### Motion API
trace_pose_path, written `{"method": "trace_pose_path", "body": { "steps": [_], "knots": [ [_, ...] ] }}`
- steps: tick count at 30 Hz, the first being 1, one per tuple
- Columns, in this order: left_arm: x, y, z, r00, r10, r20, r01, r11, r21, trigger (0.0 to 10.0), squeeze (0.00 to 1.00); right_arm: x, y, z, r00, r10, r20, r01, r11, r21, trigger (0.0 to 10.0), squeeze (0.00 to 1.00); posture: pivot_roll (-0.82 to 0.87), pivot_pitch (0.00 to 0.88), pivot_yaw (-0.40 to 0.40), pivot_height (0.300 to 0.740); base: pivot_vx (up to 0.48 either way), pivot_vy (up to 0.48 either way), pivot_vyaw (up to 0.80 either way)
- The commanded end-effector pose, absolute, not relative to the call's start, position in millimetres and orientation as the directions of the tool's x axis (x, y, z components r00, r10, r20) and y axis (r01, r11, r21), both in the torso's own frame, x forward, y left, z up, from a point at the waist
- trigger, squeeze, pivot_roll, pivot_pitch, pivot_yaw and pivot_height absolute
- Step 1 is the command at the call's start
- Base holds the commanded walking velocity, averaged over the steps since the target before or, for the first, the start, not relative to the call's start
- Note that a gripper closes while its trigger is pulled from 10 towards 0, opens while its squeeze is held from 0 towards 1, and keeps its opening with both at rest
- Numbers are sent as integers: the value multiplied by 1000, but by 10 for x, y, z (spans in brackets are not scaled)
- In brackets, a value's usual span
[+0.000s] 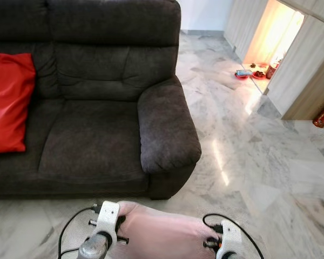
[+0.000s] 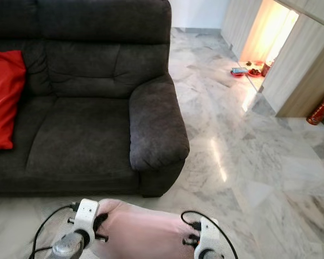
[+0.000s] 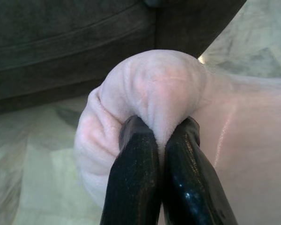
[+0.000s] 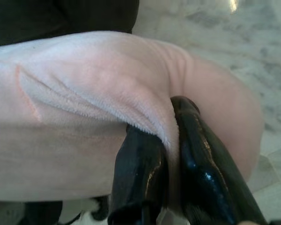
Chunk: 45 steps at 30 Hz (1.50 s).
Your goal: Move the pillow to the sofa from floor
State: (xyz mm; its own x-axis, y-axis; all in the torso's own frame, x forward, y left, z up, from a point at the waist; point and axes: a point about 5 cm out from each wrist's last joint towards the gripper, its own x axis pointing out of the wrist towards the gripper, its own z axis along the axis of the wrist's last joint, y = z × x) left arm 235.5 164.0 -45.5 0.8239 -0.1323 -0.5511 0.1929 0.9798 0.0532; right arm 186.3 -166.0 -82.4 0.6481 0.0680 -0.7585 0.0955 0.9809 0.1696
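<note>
Pillow (image 1: 161, 232): pale pink, held up between both grippers, in front of the sofa's arm, above the marble floor (image 1: 259, 162).
Left gripper (image 3: 160, 140): fingers pinched tight on a fold at the pillow's left end.
Right gripper (image 4: 171, 136): fingers clamped on a fold at its right end.
Sofa (image 1: 97, 124): dark, just beyond the fingers, red cushion (image 1: 8, 100) on its far left seat.

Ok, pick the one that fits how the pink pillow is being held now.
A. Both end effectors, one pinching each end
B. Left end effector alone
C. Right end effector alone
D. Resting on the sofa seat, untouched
A: the left end effector and the right end effector each pinch an end of the pink pillow, in front of the sofa.
</note>
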Motion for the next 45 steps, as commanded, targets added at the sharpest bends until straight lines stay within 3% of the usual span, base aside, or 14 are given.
{"method": "trace_pose_path", "body": {
  "steps": [1,10,28,45],
  "knots": [
    [2399,1942,-388,852,10,-524,60,991,117,10000,0,1836,-1983,-798,660,-61,-749,214,971,110,10000,0,78,0,-81,740,0,0,-781],
    [2427,1954,-363,860,13,-511,56,991,119,10000,0,1839,-1979,-795,666,-61,-744,218,969,116,10000,0,80,0,-79,740,0,0,-774],
    [2458,1958,-329,874,23,-486,39,993,115,10000,0,1882,-1946,-767,697,-37,-716,170,979,115,10000,0,86,0,-76,740,0,0,0],
    [2452,1972,-330,874,29,-484,28,993,111,10000,0,1874,-1931,-773,695,-28,-718,160,980,117,10000,0,86,0,-72,740,0,0,791]
  ]
}}
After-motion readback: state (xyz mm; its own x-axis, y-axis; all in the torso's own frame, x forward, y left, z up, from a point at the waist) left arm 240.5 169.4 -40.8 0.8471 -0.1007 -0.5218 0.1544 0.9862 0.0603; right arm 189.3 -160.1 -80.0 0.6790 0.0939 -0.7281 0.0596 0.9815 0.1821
